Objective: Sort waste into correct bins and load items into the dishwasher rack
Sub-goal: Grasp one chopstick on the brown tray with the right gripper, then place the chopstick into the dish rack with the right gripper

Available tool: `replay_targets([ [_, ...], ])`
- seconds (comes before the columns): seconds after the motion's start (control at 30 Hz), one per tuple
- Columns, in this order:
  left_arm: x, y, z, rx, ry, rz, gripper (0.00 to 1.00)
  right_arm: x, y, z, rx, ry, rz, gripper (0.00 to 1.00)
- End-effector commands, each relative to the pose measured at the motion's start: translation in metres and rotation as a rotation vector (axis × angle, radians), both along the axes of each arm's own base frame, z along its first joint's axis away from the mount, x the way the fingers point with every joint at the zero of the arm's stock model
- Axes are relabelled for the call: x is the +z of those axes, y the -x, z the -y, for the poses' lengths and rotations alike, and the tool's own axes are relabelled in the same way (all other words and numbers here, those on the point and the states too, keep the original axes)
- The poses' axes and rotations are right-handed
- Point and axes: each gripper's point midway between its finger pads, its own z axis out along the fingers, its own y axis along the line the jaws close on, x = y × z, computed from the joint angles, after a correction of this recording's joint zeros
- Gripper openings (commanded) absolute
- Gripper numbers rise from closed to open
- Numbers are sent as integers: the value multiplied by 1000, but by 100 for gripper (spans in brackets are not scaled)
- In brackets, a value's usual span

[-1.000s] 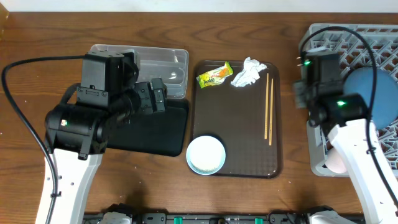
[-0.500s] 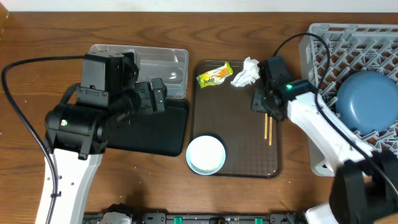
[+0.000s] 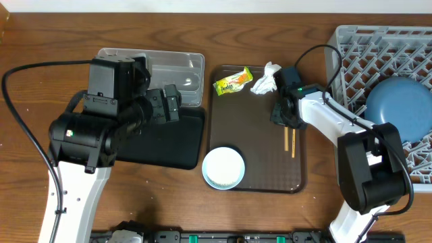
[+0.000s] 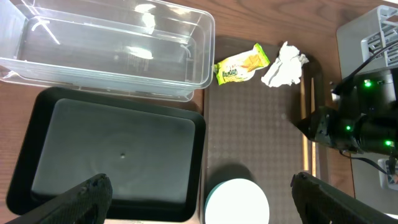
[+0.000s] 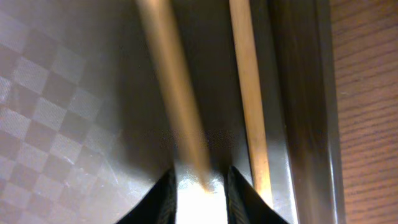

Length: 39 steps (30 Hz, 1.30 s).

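Brown tray (image 3: 250,155): chopstick (image 5: 171,87) lies between right tool (image 5: 200,196) fingers (image 5: 166,199).

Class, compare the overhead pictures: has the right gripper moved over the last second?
Yes. The right gripper went left, from over the dishwasher rack to the brown tray, and is now over the chopsticks.

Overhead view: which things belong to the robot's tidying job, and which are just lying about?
Part of the job: snack wrapper, tissue, chopsticks, white bowl, blue bowl, dishwasher rack, clear tub, black tray.

Just lying about: brown serving tray, wooden table.
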Motion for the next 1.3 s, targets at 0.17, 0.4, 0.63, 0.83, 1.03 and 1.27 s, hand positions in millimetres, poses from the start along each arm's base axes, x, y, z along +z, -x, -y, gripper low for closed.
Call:
replay_targets([
  [0.17,2,-1,-3,14,-3,4,94,-14,19,-4,-23,-24,-90,1],
  [0.4,2,-1,-3,14,-3,3,94,56,10,-7,42,-68,59,1],
  [0.63,2,-1,-3,14,-3,4,94,157,8,15,107,-56,334,1],
  [0.83,2,-1,-3,14,-3,4,95,183,5,88,75,169,397,1],
  [1.03,2,-1,-3,14,-3,4,95,173,-9,140,205,291,350,1],
  [1.27,2,-1,-3,14,-3,4,94,136,-18,149,331,252,263,1],
])
